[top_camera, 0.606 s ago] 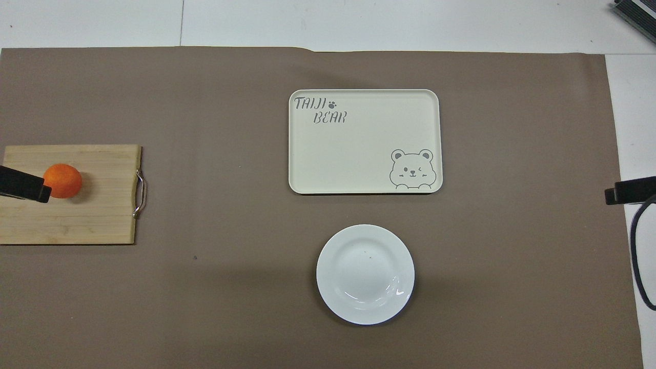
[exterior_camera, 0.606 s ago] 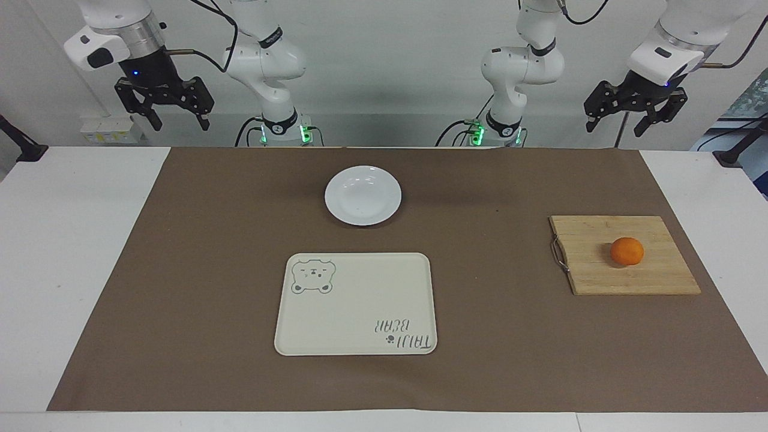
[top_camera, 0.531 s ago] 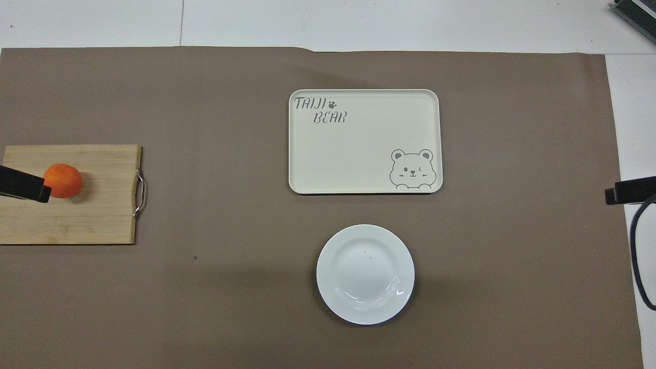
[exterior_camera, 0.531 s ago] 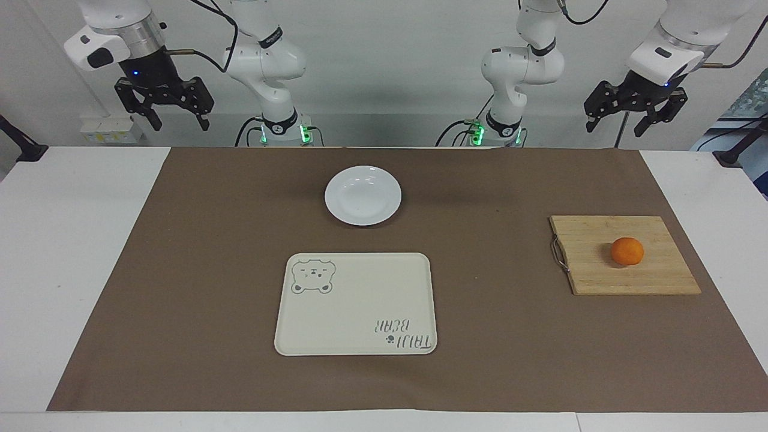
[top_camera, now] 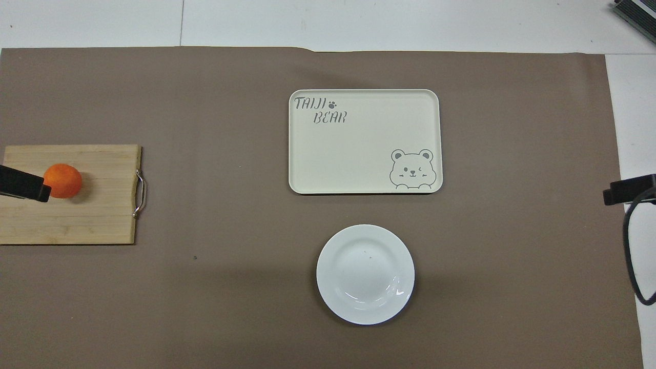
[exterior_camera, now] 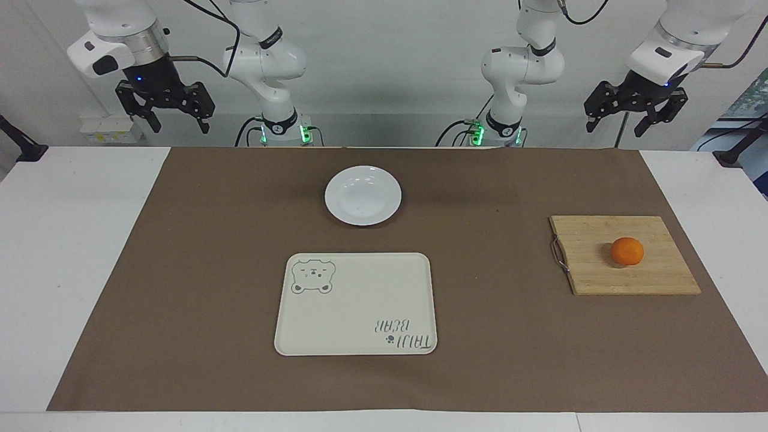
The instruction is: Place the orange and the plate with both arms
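Observation:
The orange sits on a wooden cutting board toward the left arm's end of the table; it also shows in the overhead view. The white plate lies empty on the brown mat, nearer to the robots than the tray, and shows in the overhead view. My left gripper hangs open and empty high in the air at the robots' edge of the table; its tip overlaps the orange's side in the overhead view. My right gripper hangs open and empty high at the right arm's end.
A cream tray with a bear drawing lies empty mid-table, farther from the robots than the plate. The cutting board has a metal handle toward the table's middle. A brown mat covers most of the white table.
The right gripper has barely moved. The left gripper has barely moved. Orange, plate and tray are unchanged.

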`<action>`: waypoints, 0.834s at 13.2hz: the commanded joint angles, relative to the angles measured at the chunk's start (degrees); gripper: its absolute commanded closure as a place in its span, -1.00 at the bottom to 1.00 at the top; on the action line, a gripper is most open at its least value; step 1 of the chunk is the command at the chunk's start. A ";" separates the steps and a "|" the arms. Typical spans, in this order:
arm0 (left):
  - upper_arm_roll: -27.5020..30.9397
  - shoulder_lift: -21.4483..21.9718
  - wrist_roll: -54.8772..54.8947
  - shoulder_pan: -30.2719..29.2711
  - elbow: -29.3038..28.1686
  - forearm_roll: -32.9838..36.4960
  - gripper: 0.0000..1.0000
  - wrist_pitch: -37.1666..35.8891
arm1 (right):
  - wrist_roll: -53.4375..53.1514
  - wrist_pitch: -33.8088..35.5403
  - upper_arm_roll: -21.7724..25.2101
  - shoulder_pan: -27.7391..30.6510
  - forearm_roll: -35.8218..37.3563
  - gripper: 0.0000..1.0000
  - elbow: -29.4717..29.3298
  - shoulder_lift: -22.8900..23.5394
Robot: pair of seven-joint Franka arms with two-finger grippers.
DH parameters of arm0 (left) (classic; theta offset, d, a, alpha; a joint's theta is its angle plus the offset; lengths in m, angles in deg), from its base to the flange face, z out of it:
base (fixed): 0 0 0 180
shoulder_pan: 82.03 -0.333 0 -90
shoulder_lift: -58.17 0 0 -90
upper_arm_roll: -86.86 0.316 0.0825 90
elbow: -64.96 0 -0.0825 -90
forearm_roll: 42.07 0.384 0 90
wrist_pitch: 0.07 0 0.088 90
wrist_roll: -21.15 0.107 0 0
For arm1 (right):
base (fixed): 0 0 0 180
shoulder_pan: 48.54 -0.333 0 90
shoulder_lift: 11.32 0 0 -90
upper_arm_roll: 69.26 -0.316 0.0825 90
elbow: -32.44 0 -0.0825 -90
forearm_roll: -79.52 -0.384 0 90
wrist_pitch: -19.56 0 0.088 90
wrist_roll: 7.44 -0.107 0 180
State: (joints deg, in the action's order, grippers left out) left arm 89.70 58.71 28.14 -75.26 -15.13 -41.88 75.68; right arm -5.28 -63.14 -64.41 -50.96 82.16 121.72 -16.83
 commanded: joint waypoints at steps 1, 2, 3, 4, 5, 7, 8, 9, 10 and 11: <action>-0.38 1.40 1.53 -1.76 -2.25 0.07 -1.00 2.03 | 1.27 0.44 -0.20 1.02 0.26 -1.00 -1.57 0.67; -0.30 1.48 2.06 -1.85 -2.34 -0.62 -1.00 2.12 | 1.70 -0.43 -0.37 0.93 0.43 -1.00 -1.66 0.41; -0.30 1.48 2.67 -2.63 -2.60 -1.94 -1.00 2.30 | 1.62 -0.70 -0.55 1.02 0.26 -1.00 -0.96 -0.02; -0.30 1.48 2.77 -2.99 -2.95 -2.21 -1.00 2.30 | 1.62 -0.79 -0.55 0.93 0.17 -1.00 0.70 -0.99; -0.30 1.57 2.85 -3.08 -2.96 -2.30 -1.00 2.30 | 1.53 -0.88 -0.46 0.93 0.17 -1.00 2.72 -2.48; -0.30 1.57 2.85 -3.08 -2.96 -2.30 -1.00 2.21 | 1.45 -2.19 -0.55 0.67 0.17 -1.00 3.88 -3.11; -0.30 1.57 2.85 -3.08 -2.87 -2.21 -1.00 2.13 | 1.45 -2.81 -0.55 0.58 0.17 -1.00 3.88 -3.11; -0.30 1.57 2.85 -3.08 -2.87 -2.21 -1.00 2.13 | 1.36 -2.81 -0.55 0.49 0.17 -1.00 3.88 -3.11; -0.30 1.49 2.94 -3.08 -2.87 -2.21 -1.00 2.13 | 1.36 -2.73 -0.55 0.49 0.17 -1.00 3.88 -3.11; -0.30 1.57 2.94 -3.08 -2.87 -2.21 -1.00 2.13 | 1.36 -2.73 -0.55 0.49 0.17 -1.00 3.88 -3.11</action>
State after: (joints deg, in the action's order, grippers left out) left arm 89.69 58.72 30.07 -77.73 -15.92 -43.44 76.58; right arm -5.09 -64.41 -64.48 -50.95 82.16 123.47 -18.39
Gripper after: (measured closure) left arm 0.000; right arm 0.000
